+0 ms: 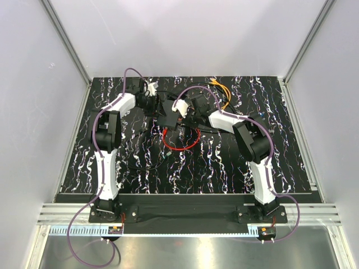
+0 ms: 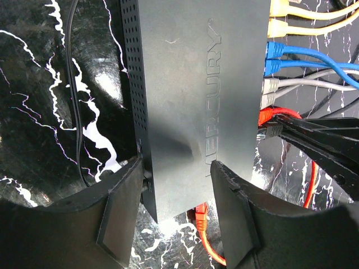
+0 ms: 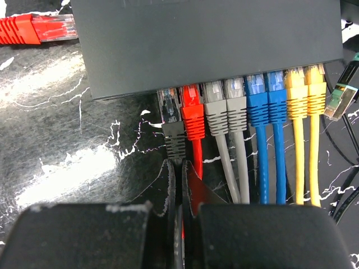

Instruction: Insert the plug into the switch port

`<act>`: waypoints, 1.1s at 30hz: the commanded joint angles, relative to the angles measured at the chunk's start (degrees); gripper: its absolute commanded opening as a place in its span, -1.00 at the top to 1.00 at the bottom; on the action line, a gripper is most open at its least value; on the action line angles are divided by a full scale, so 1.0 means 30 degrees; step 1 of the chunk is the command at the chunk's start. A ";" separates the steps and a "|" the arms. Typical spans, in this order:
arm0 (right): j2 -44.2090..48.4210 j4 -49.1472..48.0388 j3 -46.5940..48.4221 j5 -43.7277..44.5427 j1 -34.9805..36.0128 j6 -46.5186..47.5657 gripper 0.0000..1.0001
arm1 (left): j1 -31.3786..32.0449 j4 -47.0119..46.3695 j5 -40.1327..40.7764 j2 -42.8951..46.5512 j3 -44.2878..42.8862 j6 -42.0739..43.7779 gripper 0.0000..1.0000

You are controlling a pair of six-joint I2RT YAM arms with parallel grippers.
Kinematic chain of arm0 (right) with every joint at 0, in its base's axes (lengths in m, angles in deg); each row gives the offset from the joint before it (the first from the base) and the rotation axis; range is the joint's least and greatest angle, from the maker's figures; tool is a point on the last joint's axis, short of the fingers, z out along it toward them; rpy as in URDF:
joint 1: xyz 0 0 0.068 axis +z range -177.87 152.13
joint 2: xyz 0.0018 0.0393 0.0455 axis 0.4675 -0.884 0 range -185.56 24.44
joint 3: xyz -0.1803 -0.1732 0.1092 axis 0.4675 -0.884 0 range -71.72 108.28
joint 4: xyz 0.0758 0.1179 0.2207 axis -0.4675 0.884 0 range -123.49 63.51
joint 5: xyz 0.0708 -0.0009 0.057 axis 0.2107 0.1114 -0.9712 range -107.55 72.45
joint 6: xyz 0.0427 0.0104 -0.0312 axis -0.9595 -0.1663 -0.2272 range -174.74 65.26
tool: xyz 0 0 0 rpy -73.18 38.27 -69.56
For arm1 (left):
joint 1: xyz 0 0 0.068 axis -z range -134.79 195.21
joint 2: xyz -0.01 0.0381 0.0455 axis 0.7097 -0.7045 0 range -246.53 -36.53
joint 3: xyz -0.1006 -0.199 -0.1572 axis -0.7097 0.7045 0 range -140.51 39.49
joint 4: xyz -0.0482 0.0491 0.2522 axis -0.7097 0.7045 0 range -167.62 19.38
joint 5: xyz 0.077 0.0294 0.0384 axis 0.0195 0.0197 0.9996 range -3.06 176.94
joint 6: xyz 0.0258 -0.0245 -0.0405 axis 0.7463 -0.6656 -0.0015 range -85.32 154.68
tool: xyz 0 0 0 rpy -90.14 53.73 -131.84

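The switch (image 1: 168, 119) is a flat black box at mid-table, lifted off the table at one end. My left gripper (image 2: 176, 165) is open at the near end of the switch (image 2: 185, 101), one finger by its left side and the other over its top. My right gripper (image 3: 180, 168) is shut on the black cable just behind the black plug (image 3: 173, 126). The plug's clear tip sits in the end port of the switch (image 3: 207, 45), beside a red plug (image 3: 193, 115). In the left wrist view the right fingers (image 2: 314, 131) hold the plug (image 2: 273, 130) at the port row.
Grey (image 3: 225, 112), blue (image 3: 266, 106) and yellow (image 3: 305, 98) plugs fill the other ports. A loose red plug (image 3: 36, 29) lies beside the switch, and its cable loops in front of it (image 1: 180, 140). A spare plug (image 3: 339, 101) lies at the right. Yellow cables (image 1: 221, 89) trail behind.
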 commanded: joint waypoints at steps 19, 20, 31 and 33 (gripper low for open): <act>0.0042 -0.1148 0.1018 -0.1042 0.0484 -0.1147 1.00 | 0.0181 0.0000 -0.1357 -0.0634 -0.0211 0.0043 0.01; -0.0017 -0.1206 0.1019 -0.0984 0.0513 -0.1177 1.00 | 0.0210 0.0029 -0.1416 -0.0664 -0.0240 0.0044 0.03; -0.0633 -0.1617 0.1750 -0.0660 0.0953 -0.1616 1.00 | 0.0855 0.0674 -0.2236 -0.1367 -0.0884 0.0600 0.26; -0.0662 -0.1675 0.1868 -0.0748 0.1070 -0.1704 1.00 | 0.1001 0.0907 -0.2382 -0.1454 -0.1001 0.0892 0.32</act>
